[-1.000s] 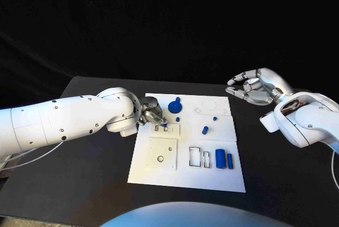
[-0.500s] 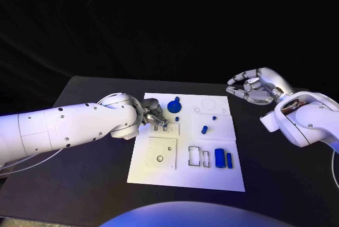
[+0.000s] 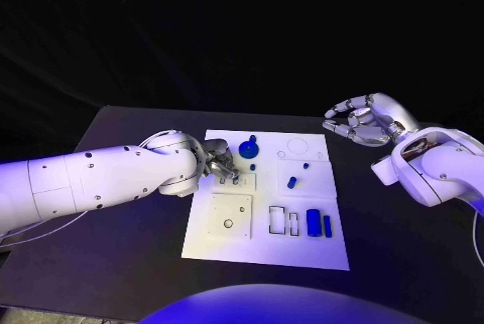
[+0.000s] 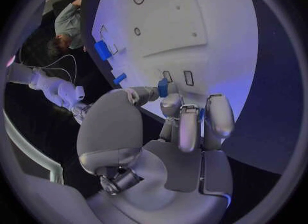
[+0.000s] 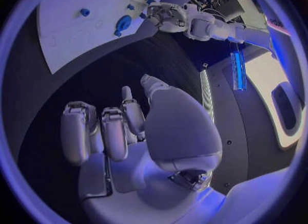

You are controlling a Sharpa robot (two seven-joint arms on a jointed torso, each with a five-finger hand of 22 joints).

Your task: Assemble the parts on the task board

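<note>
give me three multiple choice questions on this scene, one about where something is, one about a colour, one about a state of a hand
1. Where is the left hand?
A. Over the task board's left edge, by the two small slots
B. Off the table, beyond its right edge
C. Over the board's near right corner

2. What colour is the small part that the left hand pinches?
A. Red
B. Blue
C. Yellow

3. What is the state of the right hand?
A. Gripping the disc-shaped part
B. Pressed flat on the board
C. Raised clear of the board, fingers curled, holding nothing

Answers:
1. A: the head view shows the hand at the board's left edge, and the left wrist view shows the slots just past its fingertips.
2. B: the left wrist view shows a blue piece between its fingertips.
3. C: the head view and the right wrist view show it empty, beside the board's far right corner.
</note>
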